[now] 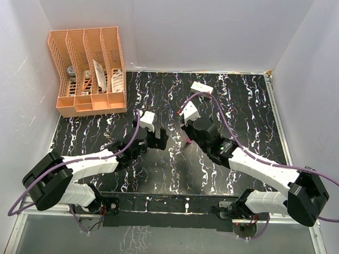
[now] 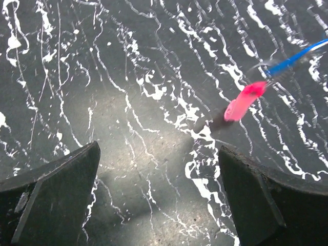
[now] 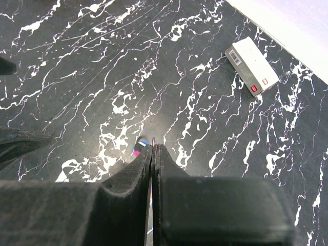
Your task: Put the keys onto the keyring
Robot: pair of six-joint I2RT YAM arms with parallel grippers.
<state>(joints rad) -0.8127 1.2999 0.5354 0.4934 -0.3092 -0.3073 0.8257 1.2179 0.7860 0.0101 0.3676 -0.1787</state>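
Observation:
My right gripper (image 3: pixel 154 146) is shut, with a thin silvery edge pinched between its tips. It looks like the pale end of the blue key (image 2: pixel 294 59). A faint keyring (image 2: pixel 262 69) shows blurred at that key's head, and the pink key (image 2: pixel 245 101) dangles below it above the table. Bits of blue and pink (image 3: pixel 139 148) peek out beside the right fingertips. From above, the pink key (image 1: pixel 190 140) hangs under the right gripper (image 1: pixel 187 133). My left gripper (image 2: pixel 159 147) is wide open and empty, low over the table, left of the keys (image 1: pixel 157 139).
A white rectangular box (image 1: pixel 201 88) lies at the back of the black marbled table (image 1: pixel 243 108); the right wrist view also shows the box (image 3: pixel 252 66). An orange slotted organizer (image 1: pixel 87 73) stands at the back left. White walls enclose the table.

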